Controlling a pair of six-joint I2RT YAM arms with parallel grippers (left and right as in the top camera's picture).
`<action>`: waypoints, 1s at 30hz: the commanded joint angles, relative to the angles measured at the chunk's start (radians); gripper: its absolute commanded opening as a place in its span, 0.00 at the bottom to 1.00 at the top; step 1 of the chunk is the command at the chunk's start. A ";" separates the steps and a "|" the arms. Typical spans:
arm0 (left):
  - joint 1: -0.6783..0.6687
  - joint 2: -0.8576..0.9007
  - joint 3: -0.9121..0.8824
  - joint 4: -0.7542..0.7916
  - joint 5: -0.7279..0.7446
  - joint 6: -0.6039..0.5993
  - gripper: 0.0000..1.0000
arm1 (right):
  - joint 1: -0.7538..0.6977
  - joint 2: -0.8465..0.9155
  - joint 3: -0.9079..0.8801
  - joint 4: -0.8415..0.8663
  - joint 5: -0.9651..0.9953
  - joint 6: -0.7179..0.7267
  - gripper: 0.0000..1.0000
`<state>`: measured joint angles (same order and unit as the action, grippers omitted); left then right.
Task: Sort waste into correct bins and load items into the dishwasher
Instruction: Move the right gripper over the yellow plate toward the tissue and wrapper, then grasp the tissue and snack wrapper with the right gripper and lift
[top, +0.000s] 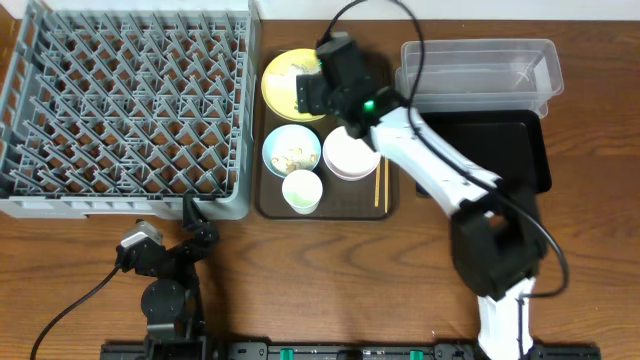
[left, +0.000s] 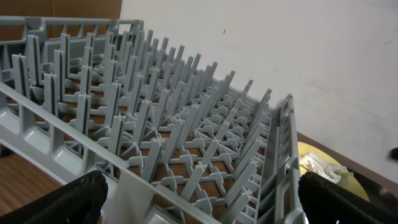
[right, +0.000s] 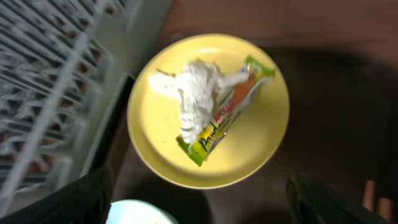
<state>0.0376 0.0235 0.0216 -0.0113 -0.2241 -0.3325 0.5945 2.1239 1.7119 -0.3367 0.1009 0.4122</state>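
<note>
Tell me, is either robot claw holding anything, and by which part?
Nothing is held. The right gripper hangs open above the yellow plate with its crumpled paper and wrapper; the left gripper sits open and empty beside the dish rack.

Paper (right: 196, 93) and scrap (right: 229, 111) on plate (right: 258, 152) — rack (top: 125, 100) left; tub (top: 480, 65) right
</note>
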 joint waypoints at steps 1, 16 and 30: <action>-0.004 0.000 -0.017 -0.040 -0.026 0.018 1.00 | 0.024 0.053 0.020 0.032 0.086 0.037 0.82; -0.004 0.000 -0.017 -0.040 -0.026 0.018 1.00 | 0.031 0.246 0.021 0.241 0.182 0.201 0.72; -0.004 0.000 -0.017 -0.039 -0.026 0.018 1.00 | 0.027 0.343 0.082 0.321 0.183 0.202 0.49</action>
<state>0.0376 0.0235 0.0216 -0.0113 -0.2241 -0.3321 0.6186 2.4470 1.7721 -0.0101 0.2657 0.6003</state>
